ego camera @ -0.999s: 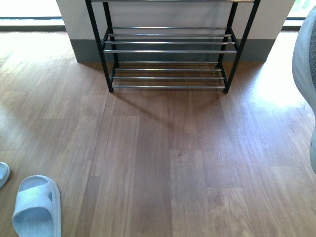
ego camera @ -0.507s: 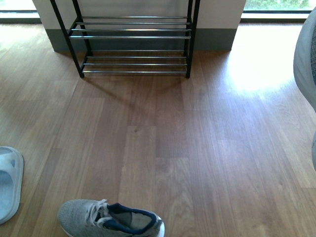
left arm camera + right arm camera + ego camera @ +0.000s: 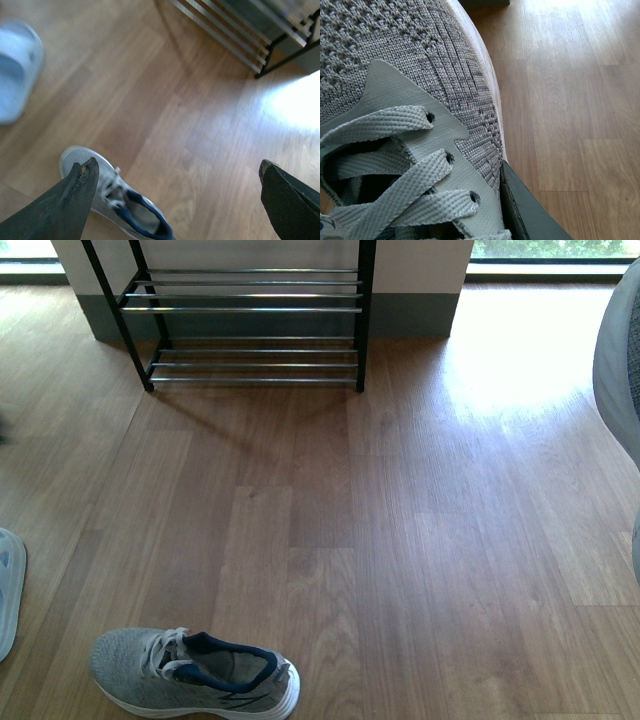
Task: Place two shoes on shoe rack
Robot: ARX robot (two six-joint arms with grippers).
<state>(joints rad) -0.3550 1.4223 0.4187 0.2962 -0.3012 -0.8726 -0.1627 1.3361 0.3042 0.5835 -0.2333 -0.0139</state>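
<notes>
Left gripper (image 3: 177,165) is spread wide and empty above the grey sneaker (image 3: 192,677), which sits on the floor (image 3: 420,540) well short of the shoe rack (image 3: 245,310). The sandal (image 3: 8,590) is near the sneaker's left. Only the right wrist view shows the right gripper (image 3: 527,212) clamped on the second sneaker (image 3: 410,75).

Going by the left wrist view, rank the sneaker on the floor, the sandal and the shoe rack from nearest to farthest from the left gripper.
1. Sneaker: nearest, on the floor just under the open left gripper, partly behind one finger.
2. Sandal: farther off to one side on the floor, blurred.
3. Rack: farthest, across the floor by the wall.
</notes>
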